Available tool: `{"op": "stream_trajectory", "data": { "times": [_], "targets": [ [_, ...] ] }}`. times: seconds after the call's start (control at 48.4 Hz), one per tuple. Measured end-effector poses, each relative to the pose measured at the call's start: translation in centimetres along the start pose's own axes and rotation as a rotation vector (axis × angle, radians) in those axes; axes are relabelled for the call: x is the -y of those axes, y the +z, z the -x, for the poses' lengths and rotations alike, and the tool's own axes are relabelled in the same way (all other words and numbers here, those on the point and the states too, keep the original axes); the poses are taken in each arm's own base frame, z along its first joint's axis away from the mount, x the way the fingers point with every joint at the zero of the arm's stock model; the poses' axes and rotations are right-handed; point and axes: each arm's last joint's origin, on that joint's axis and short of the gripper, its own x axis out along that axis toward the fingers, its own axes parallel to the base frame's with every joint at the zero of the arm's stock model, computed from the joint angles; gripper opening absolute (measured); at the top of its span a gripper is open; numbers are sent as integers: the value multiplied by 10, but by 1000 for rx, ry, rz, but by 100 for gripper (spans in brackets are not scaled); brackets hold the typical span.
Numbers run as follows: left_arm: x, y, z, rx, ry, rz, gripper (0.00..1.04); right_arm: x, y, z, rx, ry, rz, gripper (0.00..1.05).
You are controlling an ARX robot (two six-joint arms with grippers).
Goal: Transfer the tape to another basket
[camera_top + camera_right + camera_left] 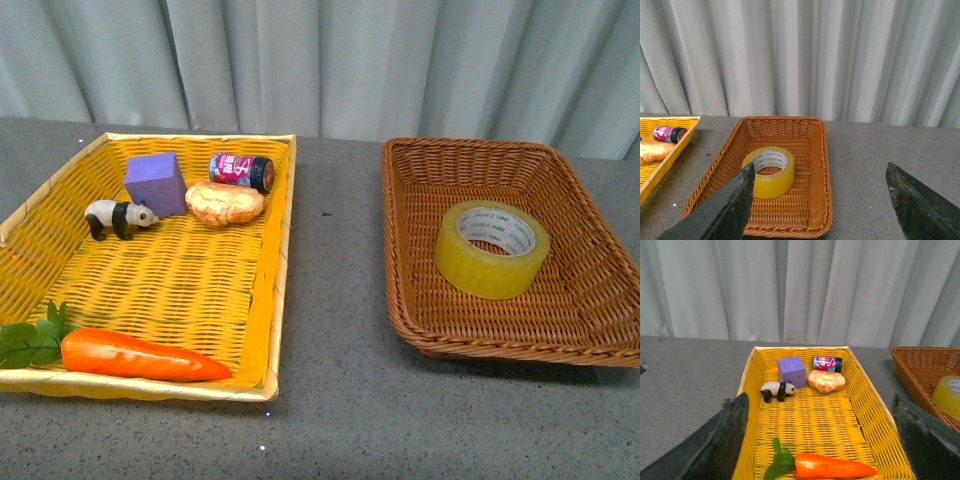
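Brown wicker, the basket (420, 180) sits at three o'clock on the grey table (330, 400), with the tape (492, 248) lying flat inside it, hole upward, nearer the twelve o'clock wall. At nine o'clock the yellow basket (270, 300) holds a carrot (140, 356), panda (118, 217), purple block (156, 183), bread (224, 203) and can (241, 170). The left gripper (820, 440) and right gripper (817, 200) both hang spread wide, empty, above their baskets.

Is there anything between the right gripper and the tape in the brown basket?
Nothing visible. The tape lies alone in the brown basket, and the right gripper is open with a clear line to it.
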Motion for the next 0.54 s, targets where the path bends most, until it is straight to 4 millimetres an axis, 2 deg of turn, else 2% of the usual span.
{"op": "stream_trajectory", "data": {
  "times": [0.083, 0.145, 0.207, 0.538],
  "targets": [
    [0, 0, 0, 0, 0, 0, 98, 0, 0, 0, 0, 0, 0, 89],
    [0, 0, 0, 0, 0, -1, 99, 0, 0, 0, 0, 0, -1, 98],
    [0, 0, 0, 0, 0, -1, 98, 0, 0, 0, 0, 0, 0, 95],
    [0, 0, 0, 0, 0, -1, 98, 0, 0, 0, 0, 0, 0, 96]
  ]
}}
